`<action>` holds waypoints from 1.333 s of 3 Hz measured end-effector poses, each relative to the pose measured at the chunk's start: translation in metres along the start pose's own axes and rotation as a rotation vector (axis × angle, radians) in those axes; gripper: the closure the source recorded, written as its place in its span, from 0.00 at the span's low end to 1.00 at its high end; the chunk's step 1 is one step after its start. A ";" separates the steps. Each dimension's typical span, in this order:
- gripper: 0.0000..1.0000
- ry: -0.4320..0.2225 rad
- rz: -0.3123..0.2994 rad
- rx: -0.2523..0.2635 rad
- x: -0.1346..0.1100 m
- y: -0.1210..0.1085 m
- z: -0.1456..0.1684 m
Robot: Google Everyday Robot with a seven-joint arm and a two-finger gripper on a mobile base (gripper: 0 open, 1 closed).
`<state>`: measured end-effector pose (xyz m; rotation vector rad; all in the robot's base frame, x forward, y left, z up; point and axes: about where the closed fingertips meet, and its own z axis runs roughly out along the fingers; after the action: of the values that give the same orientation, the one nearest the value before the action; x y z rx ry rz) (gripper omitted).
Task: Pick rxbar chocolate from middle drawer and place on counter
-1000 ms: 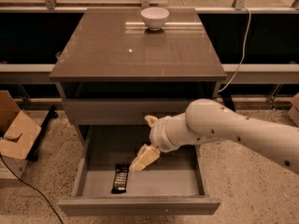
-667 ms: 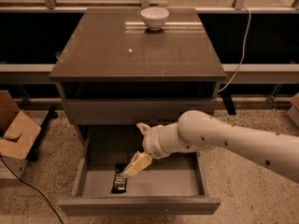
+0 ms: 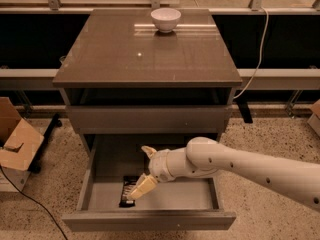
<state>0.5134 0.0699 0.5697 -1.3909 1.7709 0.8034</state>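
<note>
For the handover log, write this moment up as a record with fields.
gripper: open, down inside the drawer, lower finger over the bar
rxbar chocolate: lying on the drawer floor, left of centre
middle drawer: pulled open
counter: no bar on it
white bowl: on the counter, at its far edge

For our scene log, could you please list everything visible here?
counter: one, glossy grey-brown, cabinet top.
bowl: one, white, back of the counter.
middle drawer: one, grey, open.
rxbar chocolate: one, black, drawer floor, front left.
closed drawer front: one, grey-brown, above the open drawer.
cardboard box: one, brown, floor at left.
cable: one, white, hanging at right.
arm: one, white, reaching from right.
gripper: one, cream, open, over the bar.
</note>
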 end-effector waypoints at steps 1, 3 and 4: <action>0.00 0.001 0.000 0.000 -0.001 0.000 0.000; 0.00 0.014 -0.034 -0.012 0.006 -0.024 0.048; 0.00 0.003 -0.027 -0.025 0.024 -0.038 0.077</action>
<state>0.5600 0.1130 0.5067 -1.4302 1.7461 0.8117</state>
